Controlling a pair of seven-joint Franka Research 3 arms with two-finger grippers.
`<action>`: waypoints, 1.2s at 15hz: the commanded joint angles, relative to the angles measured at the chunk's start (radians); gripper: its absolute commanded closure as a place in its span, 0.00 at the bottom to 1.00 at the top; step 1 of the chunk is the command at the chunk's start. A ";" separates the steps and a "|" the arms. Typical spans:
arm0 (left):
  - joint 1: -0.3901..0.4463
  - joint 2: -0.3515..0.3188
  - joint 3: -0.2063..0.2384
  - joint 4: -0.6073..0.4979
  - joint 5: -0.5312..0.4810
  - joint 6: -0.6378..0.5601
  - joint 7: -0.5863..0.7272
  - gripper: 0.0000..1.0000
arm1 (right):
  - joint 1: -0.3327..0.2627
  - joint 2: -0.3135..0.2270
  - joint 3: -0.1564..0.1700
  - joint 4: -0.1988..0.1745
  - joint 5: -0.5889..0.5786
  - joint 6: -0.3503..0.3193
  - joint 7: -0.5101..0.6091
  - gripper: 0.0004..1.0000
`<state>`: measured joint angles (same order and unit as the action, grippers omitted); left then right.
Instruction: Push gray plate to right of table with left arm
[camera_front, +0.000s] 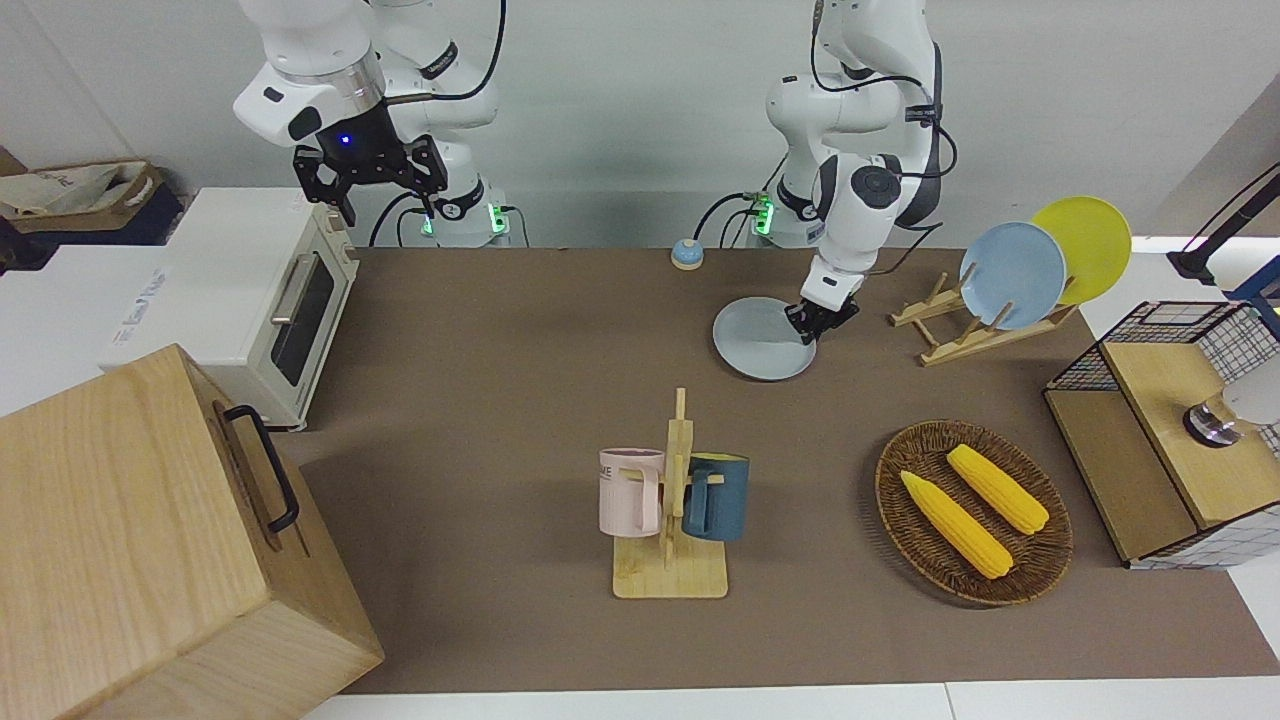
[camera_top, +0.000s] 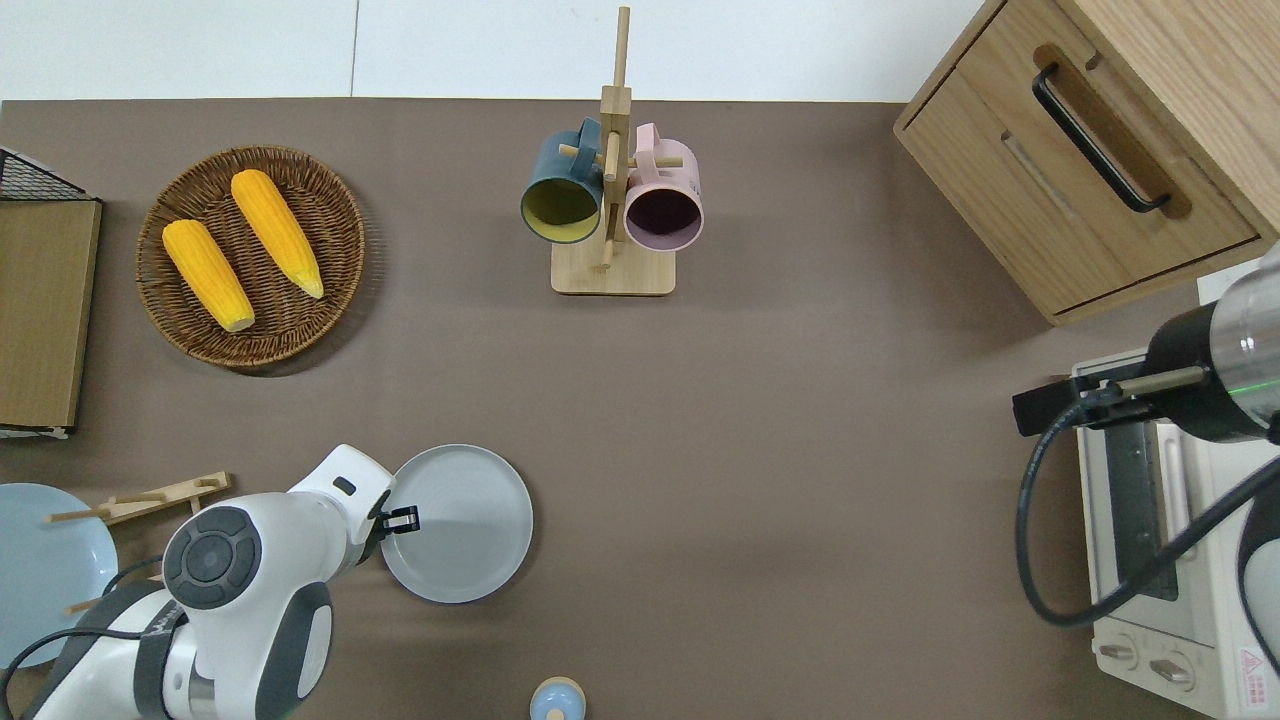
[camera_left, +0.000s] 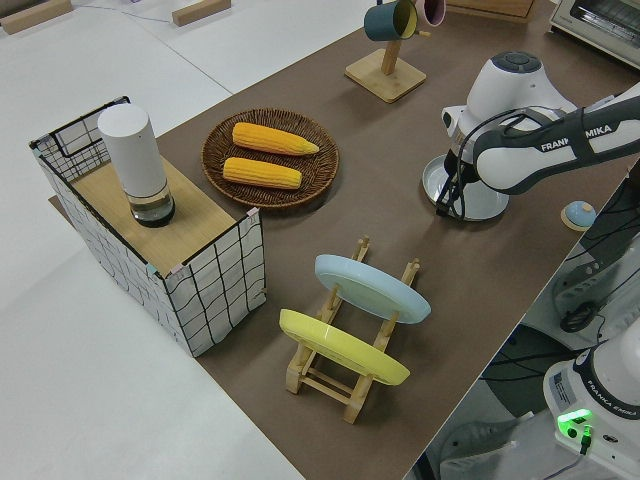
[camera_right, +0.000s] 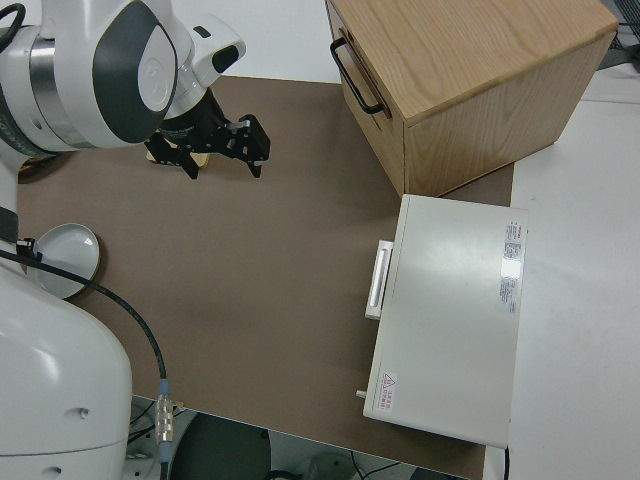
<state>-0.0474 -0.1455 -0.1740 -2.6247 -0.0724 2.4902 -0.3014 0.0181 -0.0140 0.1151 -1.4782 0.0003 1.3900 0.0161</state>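
The gray plate (camera_front: 760, 342) lies flat on the brown table (camera_front: 500, 400), near the robots and toward the left arm's end; it also shows in the overhead view (camera_top: 462, 525) and in the left side view (camera_left: 483, 198). My left gripper (camera_front: 815, 322) is down at the plate's rim, on the side toward the left arm's end of the table, as the overhead view (camera_top: 400, 520) shows. It holds the rim. My right gripper (camera_front: 372, 175) is open and empty; that arm is parked.
A wooden rack with the sky-blue plate (camera_front: 1012, 275) and the yellow plate (camera_front: 1085, 245) stands beside the left arm. A mug rack (camera_front: 672, 500), a corn basket (camera_front: 888, 495), a small blue bell (camera_front: 686, 254), a toaster oven (camera_front: 250, 290) and a wooden cabinet (camera_front: 140, 540) stand around.
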 joint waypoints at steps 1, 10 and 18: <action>-0.011 0.017 0.005 -0.012 -0.015 0.030 -0.015 1.00 | -0.020 -0.003 0.015 0.009 0.004 -0.016 0.013 0.02; -0.014 0.020 0.005 -0.011 -0.015 0.032 -0.030 1.00 | -0.020 -0.003 0.015 0.009 0.004 -0.016 0.013 0.02; -0.158 0.056 0.001 0.021 -0.023 0.061 -0.286 1.00 | -0.020 -0.003 0.017 0.009 0.006 -0.016 0.013 0.02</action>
<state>-0.1273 -0.1461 -0.1777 -2.6226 -0.0781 2.5132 -0.4826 0.0181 -0.0140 0.1151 -1.4782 0.0003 1.3900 0.0162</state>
